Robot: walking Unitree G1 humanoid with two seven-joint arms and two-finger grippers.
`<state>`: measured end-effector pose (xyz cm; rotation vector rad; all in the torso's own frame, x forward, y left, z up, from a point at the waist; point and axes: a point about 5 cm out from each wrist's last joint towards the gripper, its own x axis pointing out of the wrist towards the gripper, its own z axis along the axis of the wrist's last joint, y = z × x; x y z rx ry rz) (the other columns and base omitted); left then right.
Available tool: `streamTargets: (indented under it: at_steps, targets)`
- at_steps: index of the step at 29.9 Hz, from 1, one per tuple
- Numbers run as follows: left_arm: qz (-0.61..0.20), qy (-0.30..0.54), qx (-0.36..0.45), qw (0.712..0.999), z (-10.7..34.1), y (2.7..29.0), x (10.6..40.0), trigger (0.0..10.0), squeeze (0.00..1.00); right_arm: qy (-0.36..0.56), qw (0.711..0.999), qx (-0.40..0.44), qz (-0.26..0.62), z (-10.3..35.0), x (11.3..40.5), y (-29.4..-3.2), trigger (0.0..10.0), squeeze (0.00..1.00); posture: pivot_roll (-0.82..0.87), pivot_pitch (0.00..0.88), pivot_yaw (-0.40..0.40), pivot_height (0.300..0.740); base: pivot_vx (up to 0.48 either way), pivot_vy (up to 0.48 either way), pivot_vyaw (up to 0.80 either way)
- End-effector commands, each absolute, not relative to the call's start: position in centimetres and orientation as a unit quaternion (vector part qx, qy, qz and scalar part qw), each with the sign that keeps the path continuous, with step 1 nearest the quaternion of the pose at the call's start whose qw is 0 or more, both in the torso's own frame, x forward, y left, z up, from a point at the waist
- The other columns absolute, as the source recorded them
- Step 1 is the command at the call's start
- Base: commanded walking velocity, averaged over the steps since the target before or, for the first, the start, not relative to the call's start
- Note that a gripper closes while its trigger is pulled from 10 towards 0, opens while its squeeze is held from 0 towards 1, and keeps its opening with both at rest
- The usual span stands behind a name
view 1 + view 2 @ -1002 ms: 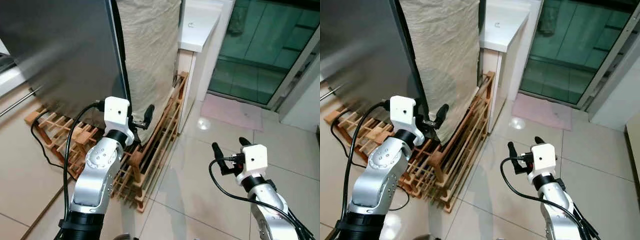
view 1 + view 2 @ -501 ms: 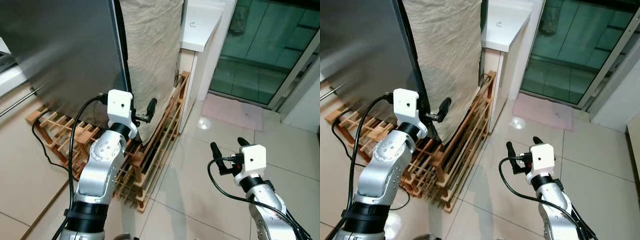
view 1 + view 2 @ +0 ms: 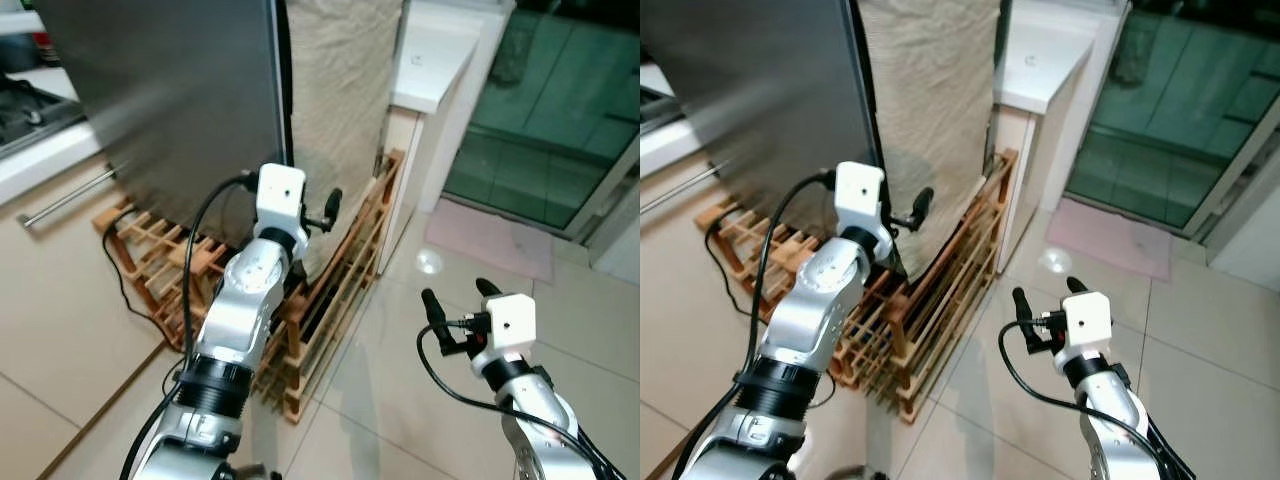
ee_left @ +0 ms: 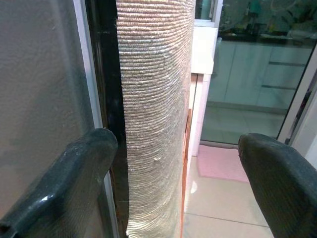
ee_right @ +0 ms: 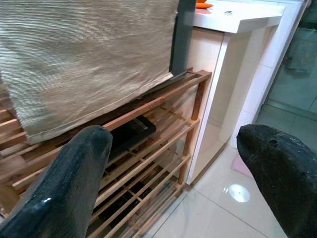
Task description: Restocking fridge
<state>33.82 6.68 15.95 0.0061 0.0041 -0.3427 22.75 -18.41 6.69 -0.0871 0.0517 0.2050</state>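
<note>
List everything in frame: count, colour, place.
Fridge: one, dark grey, upper left.
Cloth: one, beige, hanging beside the fridge.
Rack: one, wooden, on the floor under the cloth.
Counter: one, white, right of the cloth.
Mat: one, pink, by the glass door.
Cable: one, black, by the rack.
Left gripper: raised at the fridge edge, open.
Right gripper: low over the tiles, open.

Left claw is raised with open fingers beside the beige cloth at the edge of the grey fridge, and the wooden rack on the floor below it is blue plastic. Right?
Not quite. The rack is wooden slats, not blue plastic, as the right eye view shows. The rest holds: the left claw is raised and open beside the beige cloth at the edge of the grey fridge.
</note>
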Motion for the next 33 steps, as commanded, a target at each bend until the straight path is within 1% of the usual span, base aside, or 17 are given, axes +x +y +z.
streamTargets:
  at_steps: [1,3,5,8,11,13,20,21,22,25,30,33]
  targets:
    - [-0.230,-0.021,0.001,0.973,17.7,3.4,33.7,10.0,0.00,0.023,0.994,-0.043,0.101,7.0,22.8,-18.5,10.0,0.00,-0.04,0.000,0.000,0.740,0.000,0.000,0.00]
    - [-0.277,-0.024,-0.006,0.960,18.4,1.4,33.3,10.0,0.00,0.023,0.994,-0.040,0.102,7.0,22.7,-18.2,10.0,0.00,-0.04,0.000,-0.001,0.740,0.000,0.000,0.00]
    - [-0.292,-0.032,-0.015,0.956,18.9,1.0,33.1,10.0,0.00,0.024,0.994,-0.040,0.103,7.0,22.7,-18.1,10.0,0.00,-0.04,0.000,-0.001,0.740,0.000,0.000,0.00]
    - [-0.309,-0.043,-0.027,0.950,19.6,0.7,32.9,10.0,0.00,0.025,0.994,-0.040,0.104,7.0,22.6,-18.1,10.0,0.00,-0.04,0.000,-0.001,0.740,0.000,0.000,0.00]
    - [-0.341,-0.074,-0.046,0.936,21.0,0.4,32.5,10.0,0.00,0.028,0.994,-0.041,0.102,6.8,22.5,-18.2,10.0,0.00,-0.04,0.000,-0.002,0.740,0.000,0.000,0.00]
    - [-0.369,-0.089,-0.061,0.923,21.8,0.1,32.0,10.0,0.00,0.030,0.993,-0.041,0.102,6.8,22.5,-18.2,10.0,0.00,-0.04,0.000,-0.003,0.740,0.000,0.000,0.00]
    - [-0.424,-0.130,-0.093,0.892,23.7,-0.1,30.7,10.0,0.00,0.035,0.993,-0.041,0.104,6.6,22.5,-18.1,10.0,0.00,-0.03,0.004,-0.007,0.740,0.000,0.000,0.00]
    - [-0.445,-0.139,-0.111,0.878,24.3,-0.3,30.2,10.0,0.00,0.036,0.993,-0.041,0.105,6.6,22.6,-18.1,10.0,0.00,-0.03,0.004,-0.007,0.740,0.000,0.000,0.00]
    - [-0.445,-0.139,-0.111,0.878,24.3,-0.3,30.2,10.0,0.00,0.036,0.993,-0.041,0.105,6.6,22.6,-18.1,10.0,0.00,-0.03,0.004,-0.007,0.740,0.000,0.000,0.00]
    - [-0.466,-0.157,-0.117,0.863,25.0,-0.4,29.6,10.0,0.00,0.037,0.993,-0.040,0.104,6.6,22.7,-18.1,10.0,0.00,-0.04,0.008,-0.007,0.740,0.000,0.000,0.00]
    - [-0.481,-0.170,-0.121,0.852,25.5,-0.1,29.1,10.0,0.00,0.037,0.993,-0.040,0.103,6.6,22.8,-18.1,10.0,0.00,-0.03,0.005,-0.007,0.740,0.000,0.000,0.00]
    - [-0.472,-0.168,-0.114,0.858,25.4,0.3,29.4,10.0,0.00,0.038,0.993,-0.041,0.103,6.6,22.8,-18.1,10.0,0.00,-0.03,0.004,-0.008,0.740,0.000,0.000,0.00]
